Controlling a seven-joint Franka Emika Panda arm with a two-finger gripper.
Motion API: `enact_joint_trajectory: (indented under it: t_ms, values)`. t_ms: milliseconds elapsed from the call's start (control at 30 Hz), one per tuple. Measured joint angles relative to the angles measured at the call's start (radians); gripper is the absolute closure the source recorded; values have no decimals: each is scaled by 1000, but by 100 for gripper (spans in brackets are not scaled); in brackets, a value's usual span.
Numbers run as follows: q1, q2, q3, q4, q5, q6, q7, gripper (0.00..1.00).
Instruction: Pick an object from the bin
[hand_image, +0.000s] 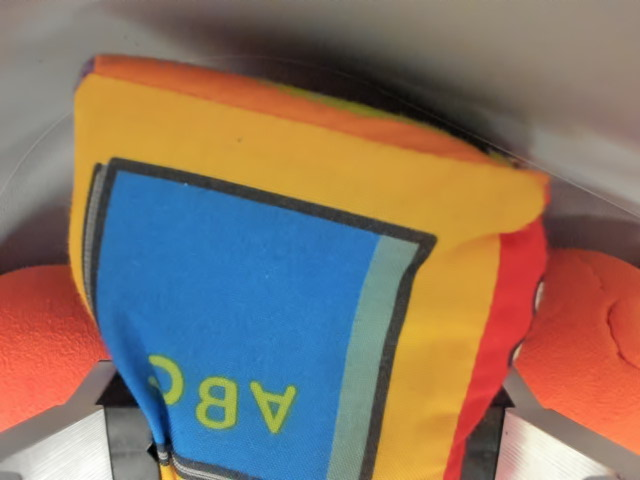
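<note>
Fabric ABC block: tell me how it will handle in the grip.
The fabric ABC block probably squashes: its side bulges between the black pads of the tool. It looks soft and stuffed, so likely light. The cloth should resist slipping.

Lighting: bright, even, from above my wrist. Fabric block (290, 300): colours saturated, weave sharp at centre. Shadow: dark band behind its top edge on the grey bin wall (400, 50). Focus: wall blurred; the orange object (590, 340) slightly soft at frame edges.

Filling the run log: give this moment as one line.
phase: grasp | gripper: shut on fabric ABC block | black pads pressing both sides | bin: grey wall behind
</note>
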Motion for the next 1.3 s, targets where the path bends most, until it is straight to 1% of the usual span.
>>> enact_joint_trajectory:
  t_ms: [333,567,967,1300]
  values:
    - [0,-2,0,0,0,-1,0,100]
    - [2,-19,-3,-2,0,-14,1,100]
    - [12,-73,-17,-9,-8,-60,4,100]
    - [22,-135,-31,-10,-20,-121,10,100]
